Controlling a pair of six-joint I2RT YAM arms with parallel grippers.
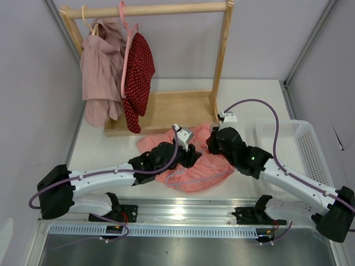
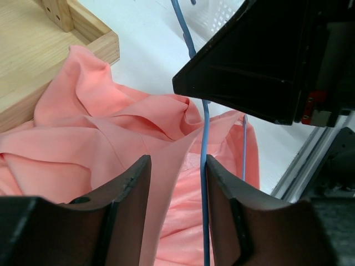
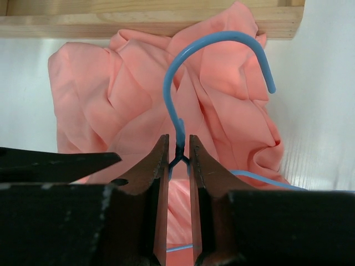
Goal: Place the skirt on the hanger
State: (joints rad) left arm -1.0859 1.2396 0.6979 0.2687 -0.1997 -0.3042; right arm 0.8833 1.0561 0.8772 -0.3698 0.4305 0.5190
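Most of the hanger (image 3: 166, 91) behind fingers (image 3: 206, 183)

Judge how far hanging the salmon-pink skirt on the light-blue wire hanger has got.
Done: right gripper clamps the light-blue wire hanger at its neck. In hand: left gripper open over the salmon-pink fabric skirt. Left: the skirt lies crumpled, not yet on the hanger.

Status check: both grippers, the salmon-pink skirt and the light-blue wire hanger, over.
Right gripper shut on neck of light-blue wire hanger. Left gripper open, astride a fold of salmon-pink fabric skirt. Skirt bunched against wooden rack base.
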